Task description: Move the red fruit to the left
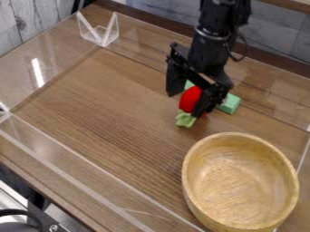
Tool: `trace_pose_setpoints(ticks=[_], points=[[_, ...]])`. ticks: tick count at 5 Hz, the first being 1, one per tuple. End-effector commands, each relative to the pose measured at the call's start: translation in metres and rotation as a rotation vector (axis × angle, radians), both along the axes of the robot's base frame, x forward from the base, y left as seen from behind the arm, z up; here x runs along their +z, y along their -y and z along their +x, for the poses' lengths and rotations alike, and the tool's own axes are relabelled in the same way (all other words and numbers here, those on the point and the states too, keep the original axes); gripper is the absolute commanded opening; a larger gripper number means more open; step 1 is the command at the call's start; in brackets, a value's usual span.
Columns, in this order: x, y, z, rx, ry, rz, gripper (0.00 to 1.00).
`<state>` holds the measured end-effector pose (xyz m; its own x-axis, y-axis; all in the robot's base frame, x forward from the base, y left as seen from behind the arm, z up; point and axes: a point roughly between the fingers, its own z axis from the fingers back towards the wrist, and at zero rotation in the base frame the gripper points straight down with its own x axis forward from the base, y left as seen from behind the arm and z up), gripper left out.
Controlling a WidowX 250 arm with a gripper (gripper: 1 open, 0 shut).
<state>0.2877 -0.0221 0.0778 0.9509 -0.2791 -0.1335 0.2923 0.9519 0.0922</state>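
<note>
So the pincer (198, 89) is spread wide open, straddling the red fruit (194, 99), which sits on the worktop (109, 109) right next to a green block (227, 104). I'd lift straight up so no finger knocks it rolling.

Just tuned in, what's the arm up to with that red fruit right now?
The gripper points straight down over the red fruit, its jaws open on either side of it, so it isn't clamping it. The fruit sits on the wooden table with the green block just to its right in the picture. The wooden bowl stands empty nearer the camera.
</note>
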Motion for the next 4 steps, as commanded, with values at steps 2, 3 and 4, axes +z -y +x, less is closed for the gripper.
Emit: trace_pose_setpoints(ticks=[2, 3, 4], points=[[0.031, 0.0, 0.006, -0.091, 0.067, 0.002, 1.0], [0.03, 0.003, 0.001, -0.12, 0.07, 0.004, 0.0], [0.031, 0.005, -0.005, -0.144, 0.073, 0.005, 0.0]])
